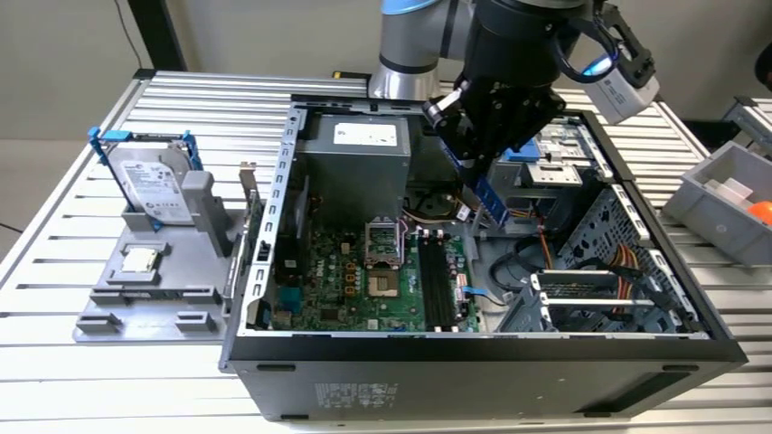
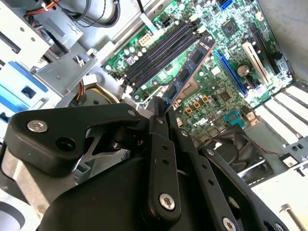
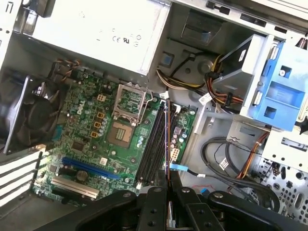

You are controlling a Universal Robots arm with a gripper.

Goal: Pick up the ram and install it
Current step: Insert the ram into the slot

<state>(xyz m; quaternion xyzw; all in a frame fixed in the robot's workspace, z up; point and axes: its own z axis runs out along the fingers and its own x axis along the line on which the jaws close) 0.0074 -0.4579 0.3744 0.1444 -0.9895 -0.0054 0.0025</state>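
This is looking like a robotics assembly lab. An open computer case point(image 1: 483, 380) is lying on a slatted metal table point(image 1: 108, 398), a grey parts fixture point(image 1: 169, 294) and a bin point(image 1: 711, 194) sitting near the case.

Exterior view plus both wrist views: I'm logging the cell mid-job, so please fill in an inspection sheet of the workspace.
Surface: slatted metal table carrying an open computer case.
Job's things: ram held above the motherboard's memory slots, not seated.
Clutter: hard drive and small square chip on a grey fixture, at the exterior view's left.
Grippers: gripper, fingers shut on the ram.
Cables: coloured wire bundles inside the case.
Surroundings: grey bin at the exterior view's right.
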